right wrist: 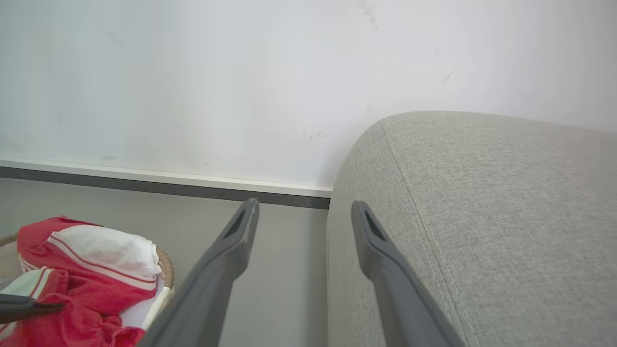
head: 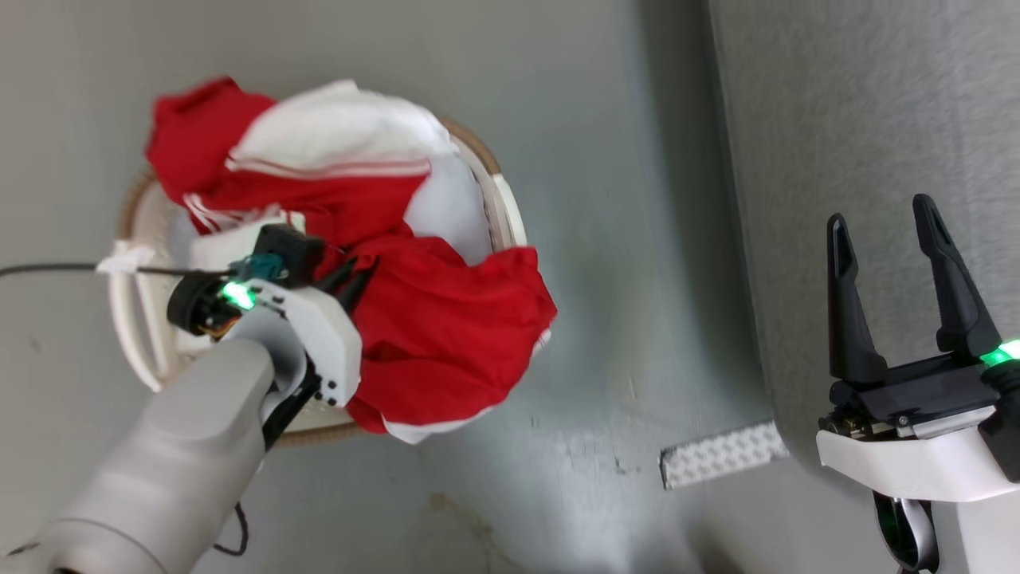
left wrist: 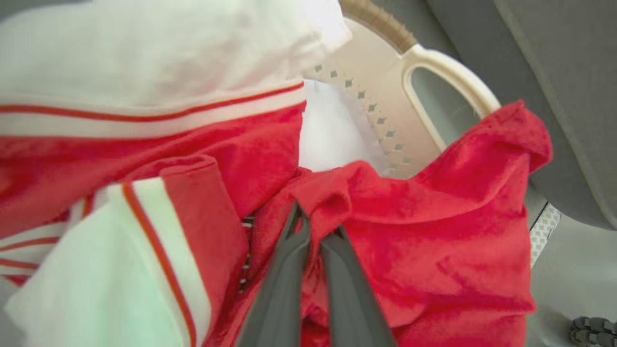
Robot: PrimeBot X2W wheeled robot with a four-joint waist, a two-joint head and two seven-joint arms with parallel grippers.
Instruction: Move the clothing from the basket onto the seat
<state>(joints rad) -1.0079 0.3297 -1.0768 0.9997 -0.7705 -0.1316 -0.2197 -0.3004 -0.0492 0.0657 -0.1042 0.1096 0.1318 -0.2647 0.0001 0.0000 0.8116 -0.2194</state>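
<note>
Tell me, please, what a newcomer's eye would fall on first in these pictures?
The bright red and white clothing stands out first, heaped in the basket on the grey floor and spilling over its rim. The left gripper reaches into the heap, jaws closed on a fold of red fabric. To the right, the right gripper hangs by the edge of the large grey seat, jaws open and empty.

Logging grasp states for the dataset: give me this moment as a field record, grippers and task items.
basket: small oval cream plastic, brown rim, on floor
seat: large grey fabric-upholstered, right of basket
clothing: soft red-and-white fabric garments, heaped in basket, red part spilling over rim
left gripper: fingers shut on red clothing fold
right gripper: open, empty, near seat
</note>
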